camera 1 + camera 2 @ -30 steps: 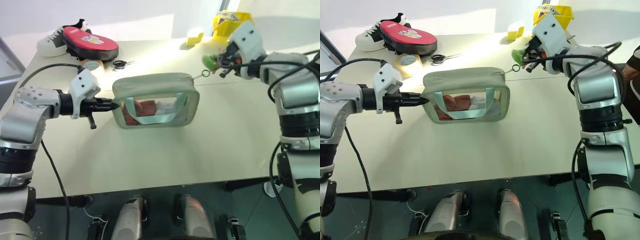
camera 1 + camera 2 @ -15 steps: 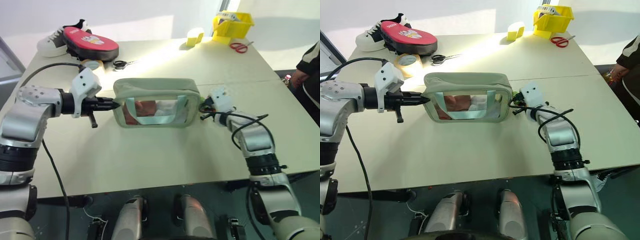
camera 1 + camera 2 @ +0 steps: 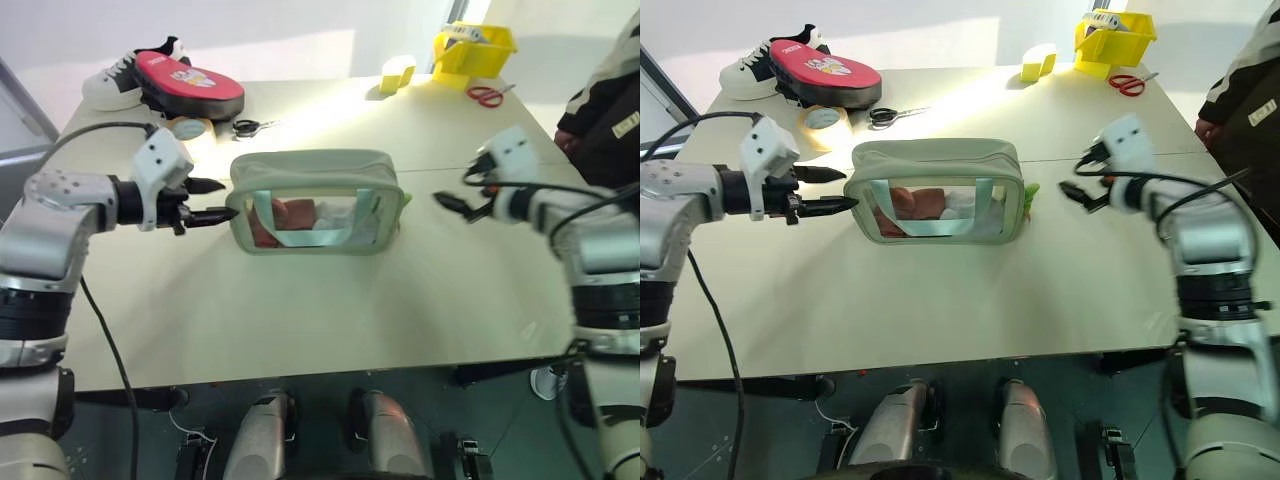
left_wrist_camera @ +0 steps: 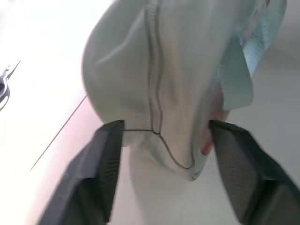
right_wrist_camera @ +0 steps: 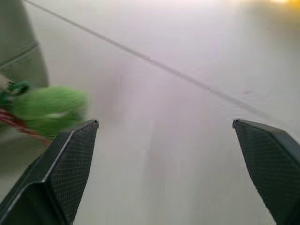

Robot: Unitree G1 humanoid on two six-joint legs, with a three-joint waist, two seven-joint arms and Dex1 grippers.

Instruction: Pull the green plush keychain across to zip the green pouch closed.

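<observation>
The right gripper (image 3: 1074, 193) sits right of centre in the head view with its two black fingers spread wide and nothing between them, a clear gap of bare table separating it from the pouch. The left gripper (image 3: 205, 200) is at the left of centre, also spread wide: one finger (image 3: 215, 215) points at the near left corner of the green pouch (image 3: 315, 200), the other (image 3: 205, 184) angles away behind it. In the left wrist view the pouch end sits between the two fingers without being pinched.

The green plush keychain (image 3: 1030, 195) hangs at the pouch's right end, just against its side wall; the right wrist view shows it as a fuzzy lime blob (image 5: 49, 110) with a red cord beside it. It looks very light, soft and squashy, so a pinch would compress it; I judge the firmer hold to be close to where it joins the zipper pull, since the plush body could slip or stretch. The pouch itself looks limp fabric with clear flexible sides, likely to slide or buckle unless its far end is steadied.

Through the clear front panel, reddish items (image 3: 290, 215) and something pale lie inside. The top seam appears closed along its length. At the upper right of the frame, a yellow bin (image 3: 1112, 40) holds something I cannot identify.
</observation>
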